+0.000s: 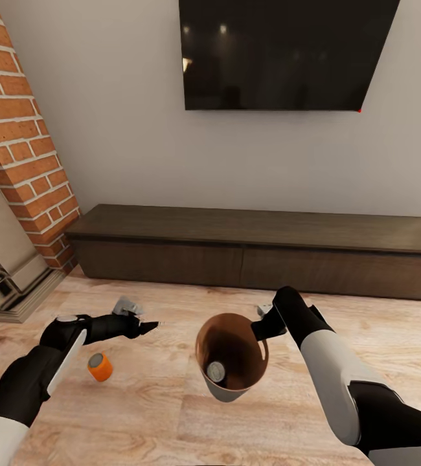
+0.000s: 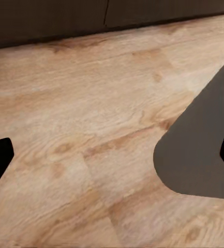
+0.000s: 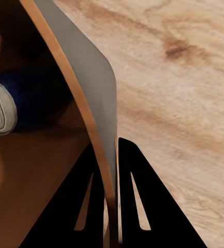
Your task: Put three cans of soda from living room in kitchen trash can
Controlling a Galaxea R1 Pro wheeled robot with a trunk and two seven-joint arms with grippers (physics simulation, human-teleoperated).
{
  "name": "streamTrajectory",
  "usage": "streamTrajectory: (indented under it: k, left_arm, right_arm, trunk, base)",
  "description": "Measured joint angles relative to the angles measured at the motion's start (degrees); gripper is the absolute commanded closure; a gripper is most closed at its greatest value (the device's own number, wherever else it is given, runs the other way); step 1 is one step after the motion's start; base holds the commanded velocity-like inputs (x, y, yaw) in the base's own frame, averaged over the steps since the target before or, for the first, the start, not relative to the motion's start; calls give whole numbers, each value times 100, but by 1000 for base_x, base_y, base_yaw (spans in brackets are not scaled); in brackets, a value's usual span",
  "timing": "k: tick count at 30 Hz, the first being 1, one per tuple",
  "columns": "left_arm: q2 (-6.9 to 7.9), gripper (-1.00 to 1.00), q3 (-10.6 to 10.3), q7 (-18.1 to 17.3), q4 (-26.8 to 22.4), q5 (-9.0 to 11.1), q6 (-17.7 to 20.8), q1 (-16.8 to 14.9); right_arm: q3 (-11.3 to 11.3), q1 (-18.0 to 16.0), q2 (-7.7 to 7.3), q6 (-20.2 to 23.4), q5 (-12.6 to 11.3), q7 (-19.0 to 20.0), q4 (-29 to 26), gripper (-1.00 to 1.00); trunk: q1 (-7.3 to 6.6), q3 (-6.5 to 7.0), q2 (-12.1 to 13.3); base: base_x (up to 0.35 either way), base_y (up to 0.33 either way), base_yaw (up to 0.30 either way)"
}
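One orange can (image 1: 100, 366) lies on the floor; a blue can (image 3: 18, 103) is already binned.
My right end effector (image 3: 114, 196) pinches the light bin's rim (image 1: 201, 336); my left end effector (image 1: 147, 327) hangs spread. I'd grip that slick can's sides.

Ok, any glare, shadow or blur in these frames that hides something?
Head view: ceiling lights glint off the TV; the orange can stays crisp, with a faint floor shadow. Right wrist view: the bin interior is dark, so the blue can reads dim. Left wrist view: soft wood grain, nothing hidden.
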Motion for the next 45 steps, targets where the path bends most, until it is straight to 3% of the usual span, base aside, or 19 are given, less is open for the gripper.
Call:
streamTrajectory:
  k: [1, 2, 4, 5, 7, 11, 13, 16, 19, 26, 33, 38, 45]
  left_arm:
    - [-1, -100, 42, 83, 116, 6, -103, 27]
    - [-5, -100, 171, 326, 801, -4, -829, 106]
    - [-6, -100, 204, 388, 1363, 10, -1205, 123]
    - [-9, -100, 263, 460, 1827, 5, -1665, 128]
    - [-12, -100, 369, 576, 2269, 22, -2074, 129]
    - [-18, -100, 540, 747, 2651, 43, -2436, 131]
    - [-16, -100, 573, 784, 2719, 49, -2582, 135]
    - [-15, -100, 593, 819, 2760, 48, -2756, 138]
    - [-113, -100, 496, 874, 2663, 107, -2659, 40]
    - [-327, -100, 425, 874, 2595, 105, -2610, -13]
    - [-328, -100, 426, 874, 2595, 105, -2610, -13]
    - [-295, -100, 427, 842, 2578, 107, -2642, 19]
    - [-521, -100, 453, 617, 2349, 49, -2733, 169]
  right_arm:
    - [-1, 6, -5, 5, -9, -4, -1, 100]
    - [-18, 35, -112, 55, -194, -4, -7, 100]
    - [-6, 72, -172, 12, -8, -7, -14, 100]
    - [-46, 147, -230, -5, 51, 9, -18, 100]
    - [-144, 239, -293, -93, 115, 1, -18, 100]
    - [-354, 356, -374, -317, -69, 19, -16, 100]
    - [-391, 377, -430, -377, -48, 23, -15, 100]
    - [-420, 390, -499, -450, 53, 27, -15, 100]
    - [-491, 303, -505, -609, 192, 48, 73, 100]
    - [-487, 303, -505, -718, 872, 48, 76, 100]
    - [-489, 303, -505, -789, 1430, 51, 76, 100]
    - [-491, 326, -502, -790, 1680, 57, 69, 100]
    - [-640, 411, -511, -870, 1931, 72, -42, 100]
  trunk:
    - [0, 0, 0]
    - [0, 0, -1]
    - [0, 0, 0]
    - [1, -1, 0]
    - [0, -1, 0]
    - [0, 0, 0]
    - [0, 0, 0]
    - [0, 0, 0]
    - [0, 0, -1]
    - [0, 0, -1]
    - [0, 0, -1]
    - [0, 0, -1]
    - [0, 0, -1]
  base:
    - [0, 0, 0]
    - [0, 0, 0]
    - [20, 0, 0]
    - [61, 0, 0]
    - [97, 0, 0]
    - [71, 45, 0]
    - [25, 136, 0]
    - [10, 129, 0]
    - [0, 0, 0]
    - [0, 0, 0]
    - [0, 0, 0]
    - [4, 0, 0]
    - [106, 0, 0]
